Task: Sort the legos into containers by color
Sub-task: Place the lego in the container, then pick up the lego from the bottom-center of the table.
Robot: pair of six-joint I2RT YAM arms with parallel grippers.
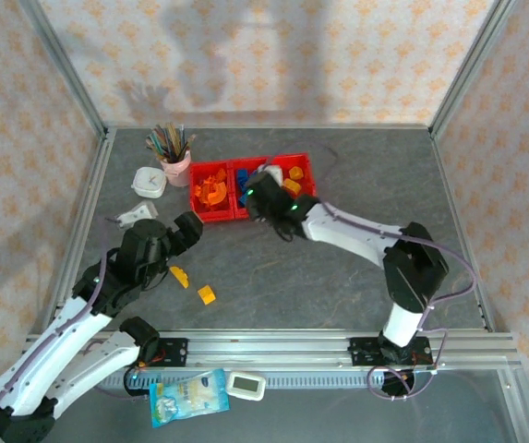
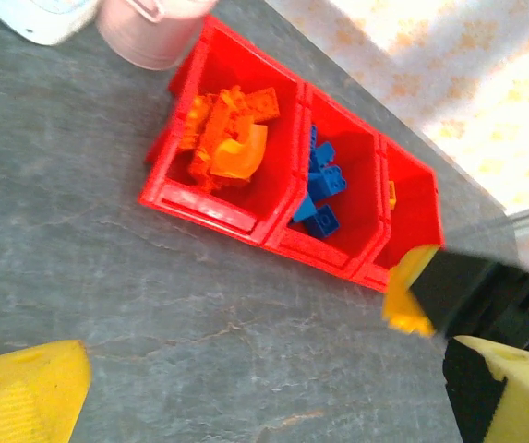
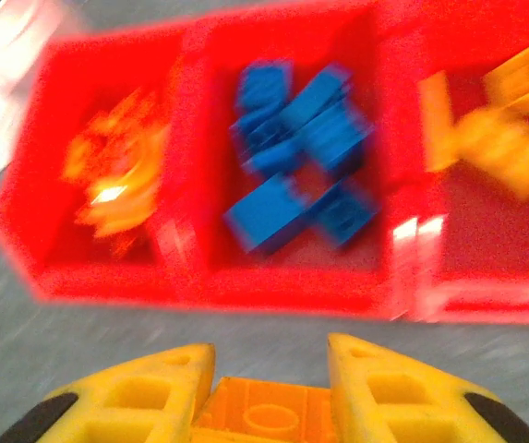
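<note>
Right fingers [image 3: 375, 388] clamping studded plastic brick [image 3: 264, 415], left fingers [image 2: 24, 388] spread empty, 3 glossy red bins [image 3: 246, 288]

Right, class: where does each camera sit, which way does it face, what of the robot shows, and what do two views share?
Top external: high behind the robot, looking down on the table; left arm and right arm show.
Left wrist: looking down at the red bins; open left jaws at the bottom.
Right wrist: close before the bins, blurred; right jaws shut on a brick.
Shared: both wrist views show blue bricks in the middle bin.
</note>
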